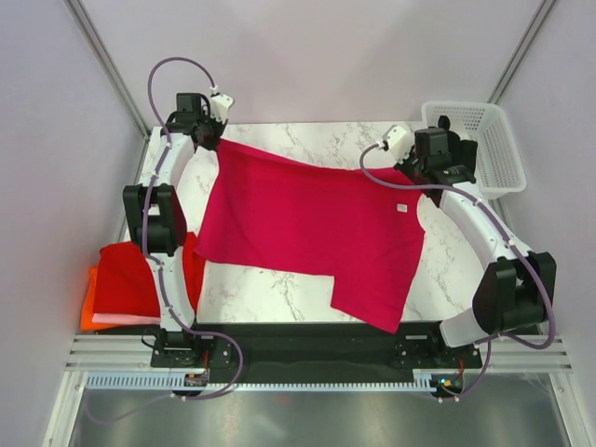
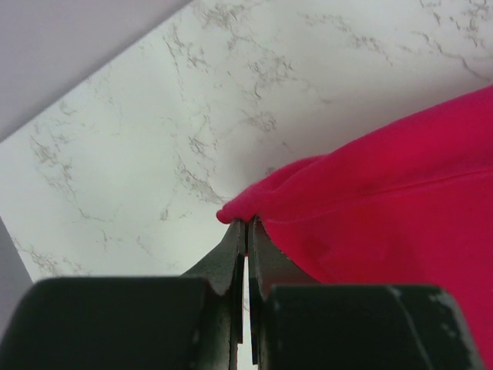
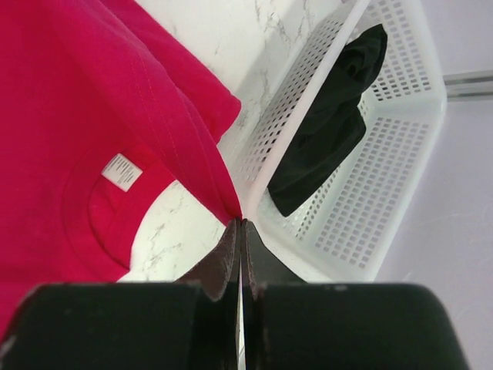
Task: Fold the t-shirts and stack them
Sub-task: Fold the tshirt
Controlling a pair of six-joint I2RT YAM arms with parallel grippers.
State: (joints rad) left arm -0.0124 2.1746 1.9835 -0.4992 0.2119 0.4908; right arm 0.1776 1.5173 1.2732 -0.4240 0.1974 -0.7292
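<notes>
Over the white marble worktop (image 1: 261,291), the soft raspberry-red cloth t-shirt (image 1: 307,223) is pinched at two far edges by the left tool (image 2: 246,229) and right tool (image 3: 240,226). It is judged light and floppy; edges are best gripped.

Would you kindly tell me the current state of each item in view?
crimson t-shirt: unfolded, stretched between both grippers
left gripper: shut on the crimson t-shirt
right gripper: shut on the crimson t-shirt
red t-shirt: folded, lying on orange t-shirt
orange t-shirt: underneath, mostly hidden
basket: upright, holding black cloth
</notes>
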